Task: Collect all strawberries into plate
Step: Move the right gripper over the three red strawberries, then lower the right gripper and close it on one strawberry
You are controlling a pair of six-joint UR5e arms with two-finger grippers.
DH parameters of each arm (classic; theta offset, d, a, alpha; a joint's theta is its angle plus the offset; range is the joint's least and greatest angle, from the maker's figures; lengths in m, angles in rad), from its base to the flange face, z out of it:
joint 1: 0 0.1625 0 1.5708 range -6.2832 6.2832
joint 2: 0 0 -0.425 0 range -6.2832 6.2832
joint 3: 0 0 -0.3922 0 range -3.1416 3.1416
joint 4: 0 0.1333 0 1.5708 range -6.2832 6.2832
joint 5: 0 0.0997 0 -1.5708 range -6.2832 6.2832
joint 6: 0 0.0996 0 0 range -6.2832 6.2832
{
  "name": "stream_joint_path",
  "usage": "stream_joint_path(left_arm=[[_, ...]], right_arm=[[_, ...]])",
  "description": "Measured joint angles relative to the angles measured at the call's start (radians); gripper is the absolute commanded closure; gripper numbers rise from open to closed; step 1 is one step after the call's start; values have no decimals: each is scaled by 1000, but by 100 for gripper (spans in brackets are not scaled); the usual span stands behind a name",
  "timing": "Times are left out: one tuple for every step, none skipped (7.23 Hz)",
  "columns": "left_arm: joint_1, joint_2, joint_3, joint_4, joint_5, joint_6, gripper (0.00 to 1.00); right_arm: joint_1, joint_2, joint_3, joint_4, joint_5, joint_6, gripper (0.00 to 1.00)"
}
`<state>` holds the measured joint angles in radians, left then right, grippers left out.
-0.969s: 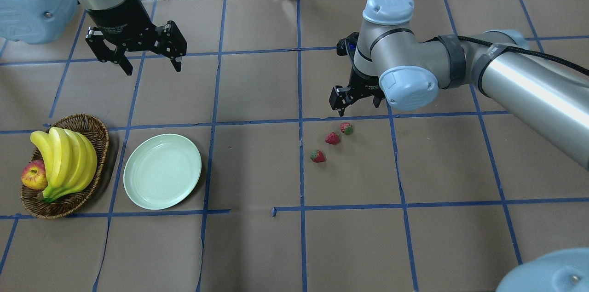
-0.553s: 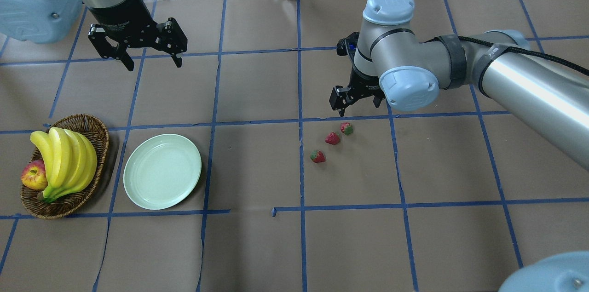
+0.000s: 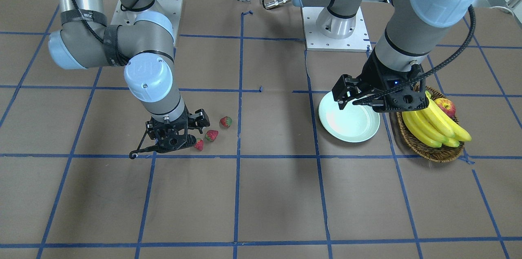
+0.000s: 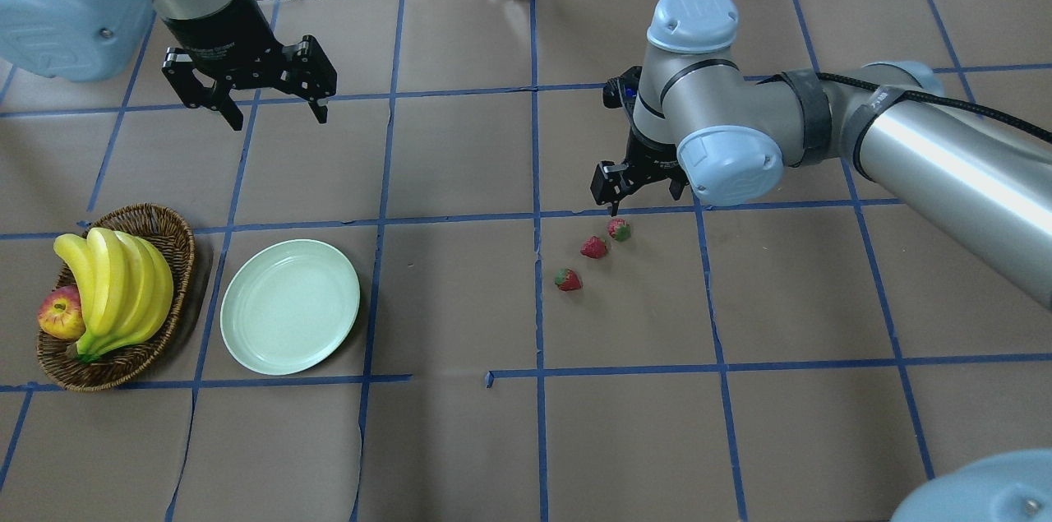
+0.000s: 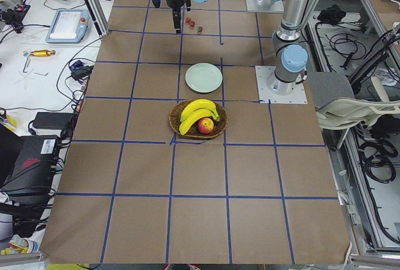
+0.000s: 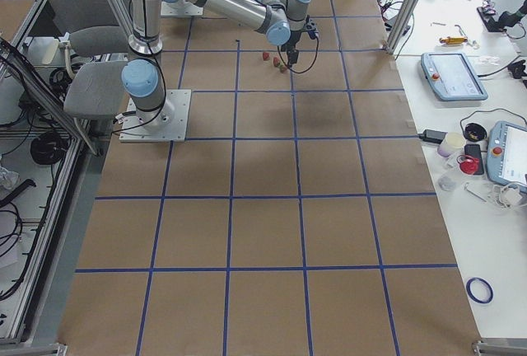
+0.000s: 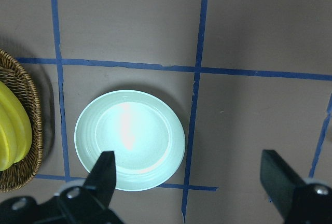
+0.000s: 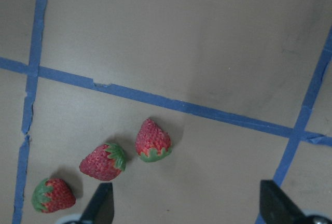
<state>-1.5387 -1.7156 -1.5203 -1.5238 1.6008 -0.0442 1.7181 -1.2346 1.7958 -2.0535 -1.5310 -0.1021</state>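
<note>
Three small red strawberries lie close together on the brown table: one (image 4: 619,229), a second (image 4: 593,247) and a third (image 4: 568,279). They also show in the right wrist view, one (image 8: 153,141), the second (image 8: 102,163) and the third (image 8: 52,195). My right gripper (image 4: 637,188) hovers open and empty just beyond them. The pale mint plate (image 4: 289,307) sits empty at the left and shows in the left wrist view (image 7: 129,138). My left gripper (image 4: 277,117) is open and empty, held high beyond the plate.
A brown wicker basket (image 4: 168,226) with bananas (image 4: 115,288) and an apple (image 4: 59,312) stands just left of the plate. Blue tape lines grid the table. Cables and devices lie past the far edge.
My left gripper has shifted slightly. My right wrist has shifted a little toward the strawberries. The strawberries and the plate have not moved.
</note>
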Motion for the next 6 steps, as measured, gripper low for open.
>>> stream_joint_path(left_arm=[[0, -7, -2, 1, 1, 1, 0], [0, -12, -6, -2, 2, 0, 0], [-3, -14, -6, 0, -4, -4, 0], [-7, -15, -9, 22, -20, -8, 0], [-6, -19, -24, 46, -33, -5, 0], [-7, -24, -46, 57, -38, -2, 0]], right_arm=[[0, -1, 3, 0, 3, 1, 0], [1, -1, 4, 2, 6, 4, 0], [2, -1, 4, 5, 6, 5, 0], [2, -1, 3, 7, 3, -1, 0], [2, 0, 4, 7, 3, -5, 0], [2, 6, 4, 9, 4, -13, 0]])
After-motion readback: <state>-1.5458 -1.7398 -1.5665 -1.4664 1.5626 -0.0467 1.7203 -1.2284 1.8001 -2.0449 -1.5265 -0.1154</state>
